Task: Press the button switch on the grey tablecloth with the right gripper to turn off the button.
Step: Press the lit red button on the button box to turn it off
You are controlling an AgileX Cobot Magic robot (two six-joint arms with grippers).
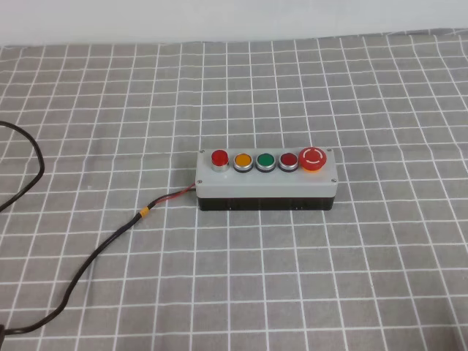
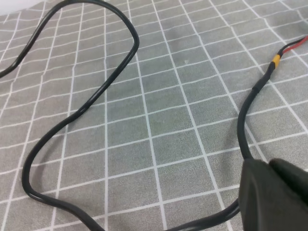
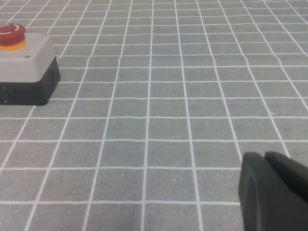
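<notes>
The button switch, a grey box on a black base, lies mid-table on the grey tablecloth. The button, a raised bright-red cap, sits at the left end of its row. Neither gripper shows in the exterior high view. In the right wrist view the right gripper hovers over bare cloth, its black fingers pressed together, well to the right of the button switch's end. The left gripper is shut above the cloth, over the cable.
A black cable runs from the box's left side toward the front left and loops across the cloth, with a red wire and a yellow band. Orange, green, dark red and large mushroom buttons fill the row.
</notes>
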